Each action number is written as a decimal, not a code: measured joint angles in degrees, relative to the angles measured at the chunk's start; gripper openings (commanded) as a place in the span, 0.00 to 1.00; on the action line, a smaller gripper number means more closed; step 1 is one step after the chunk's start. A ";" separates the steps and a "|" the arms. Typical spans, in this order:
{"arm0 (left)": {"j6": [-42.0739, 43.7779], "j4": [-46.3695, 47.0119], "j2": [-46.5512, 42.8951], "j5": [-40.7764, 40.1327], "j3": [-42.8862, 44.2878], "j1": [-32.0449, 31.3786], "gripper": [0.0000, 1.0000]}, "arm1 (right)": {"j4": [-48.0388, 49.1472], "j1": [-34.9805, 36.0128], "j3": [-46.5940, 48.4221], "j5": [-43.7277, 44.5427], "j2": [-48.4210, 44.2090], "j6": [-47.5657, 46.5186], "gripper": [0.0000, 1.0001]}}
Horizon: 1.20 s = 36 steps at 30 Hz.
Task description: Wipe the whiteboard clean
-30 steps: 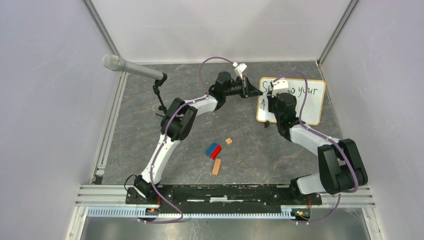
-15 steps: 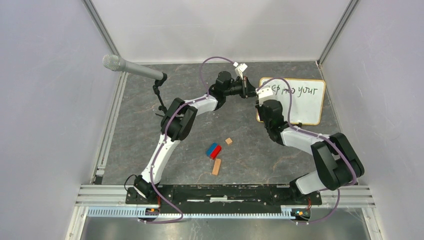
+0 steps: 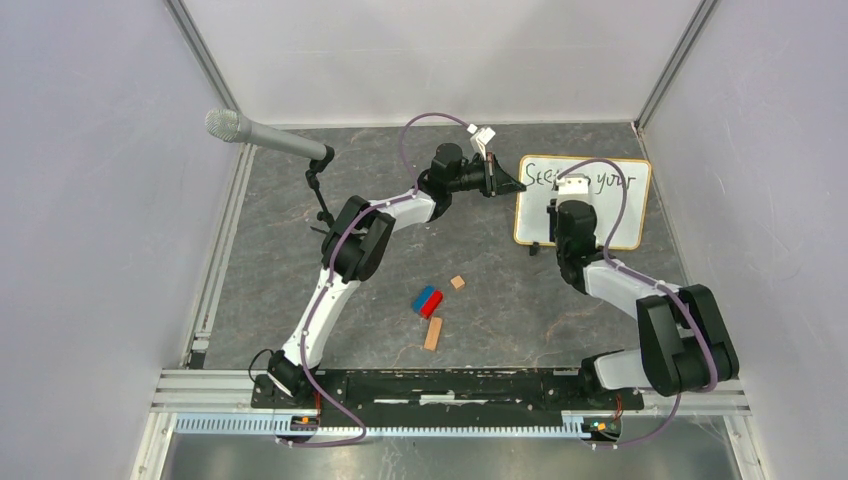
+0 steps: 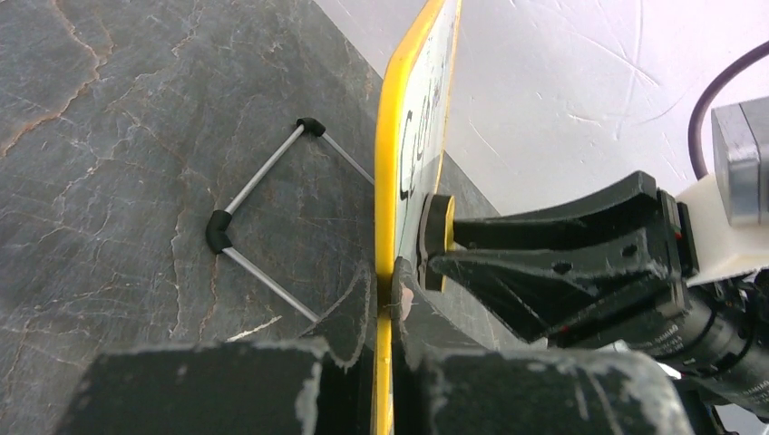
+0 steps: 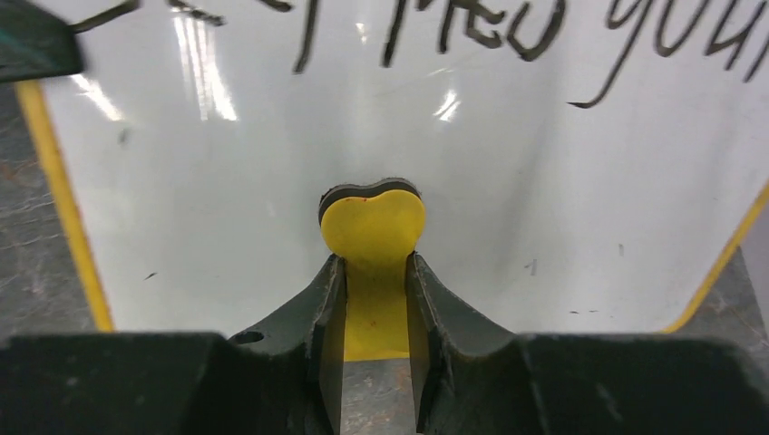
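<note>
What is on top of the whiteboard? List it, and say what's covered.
Handwriting along its far edge and a yellow eraser, shut in the right gripper, pressed on the whiteboard. The board under the eraser is covered.

The whiteboard had a smooth, glossy white face catching glare inside a yellow rim, the table looked like matt, veined dark stone, the eraser was smooth yellow over a dark felt-like layer, and the wire stand was thin bare metal with black plastic-looking joints.

Yellow eraser against the whiteboard
</note>
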 measured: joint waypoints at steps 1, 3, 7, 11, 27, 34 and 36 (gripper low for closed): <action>0.00 0.02 0.00 0.07 0.00 0.00 0.02 | 0.00 -0.42 -0.07 0.33 -0.15 0.02 0.06; 0.00 0.00 -0.02 0.09 0.00 0.00 0.02 | 0.00 -0.87 -0.07 0.42 -0.13 0.00 0.06; 0.02 0.00 -0.02 0.15 0.00 0.00 0.02 | 0.48 1.22 -0.07 1.11 0.57 -1.09 0.06; 0.13 -0.04 -0.02 0.13 0.00 0.04 0.02 | 0.98 6.67 0.66 1.95 2.40 -3.67 0.07; 0.50 -0.22 -0.04 -0.02 0.00 0.00 0.02 | 0.44 0.87 7.87 1.90 4.50 3.10 0.08; 0.90 -0.24 -0.09 0.31 0.00 0.00 0.29 | 0.63 -6.54 3.69 2.78 1.46 4.42 0.08; 1.27 -0.48 -0.22 0.74 -0.02 0.00 0.45 | 0.59 -6.51 2.64 1.75 0.44 4.42 0.08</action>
